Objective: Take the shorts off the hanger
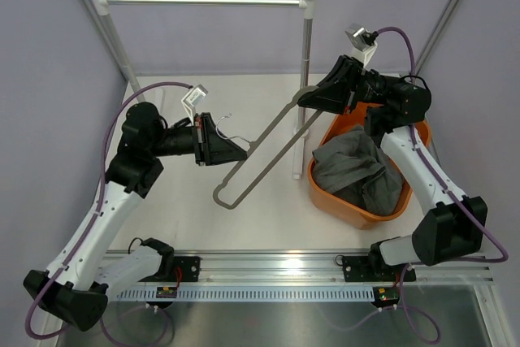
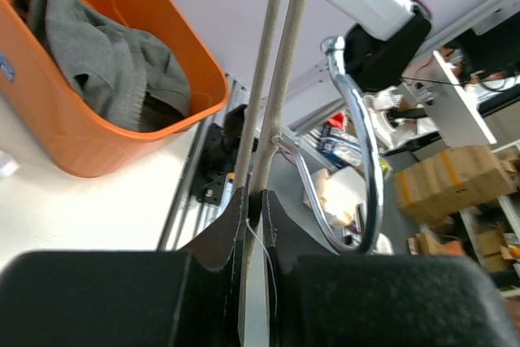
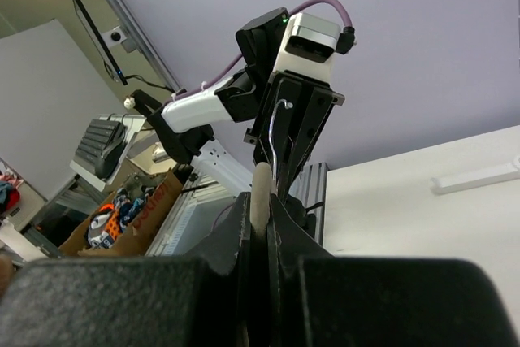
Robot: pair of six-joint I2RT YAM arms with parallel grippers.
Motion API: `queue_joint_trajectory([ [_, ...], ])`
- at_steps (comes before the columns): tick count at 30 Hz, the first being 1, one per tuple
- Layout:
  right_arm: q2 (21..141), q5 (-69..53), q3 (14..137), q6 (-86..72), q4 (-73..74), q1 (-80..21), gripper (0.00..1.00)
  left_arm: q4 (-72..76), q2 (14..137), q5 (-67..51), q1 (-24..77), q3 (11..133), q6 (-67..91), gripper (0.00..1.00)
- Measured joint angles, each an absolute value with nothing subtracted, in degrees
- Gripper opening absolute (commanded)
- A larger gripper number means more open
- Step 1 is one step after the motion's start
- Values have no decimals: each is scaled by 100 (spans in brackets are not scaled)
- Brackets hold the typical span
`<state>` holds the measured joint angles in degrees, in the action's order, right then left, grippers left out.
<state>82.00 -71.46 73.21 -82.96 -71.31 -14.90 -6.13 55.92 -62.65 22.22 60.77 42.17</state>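
The hanger, a long grey wire loop, is held in the air between my two grippers, slanting across the middle of the table. My left gripper is shut on its middle by the chrome hook; in the left wrist view the two bars run up from the closed jaws. My right gripper is shut on the far end of the hanger, which shows between its fingers. The grey shorts lie crumpled in the orange basket, off the hanger, and also show in the left wrist view.
A silver rail with white joints spans the back, and its right post stands just behind the hanger's far end. The orange basket sits at the right under my right arm. Grey walls enclose both sides.
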Motion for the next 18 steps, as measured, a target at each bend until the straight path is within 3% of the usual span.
queue_joint_trajectory([
  [9,7647,-6882,7540,-7236,-4993,-1505,0,-1411,5334,-5463,2665,6128,3361,28],
  [18,8178,-6602,7780,-8012,-5299,-1498,0,-1446,5214,-5218,2816,5957,3148,26],
])
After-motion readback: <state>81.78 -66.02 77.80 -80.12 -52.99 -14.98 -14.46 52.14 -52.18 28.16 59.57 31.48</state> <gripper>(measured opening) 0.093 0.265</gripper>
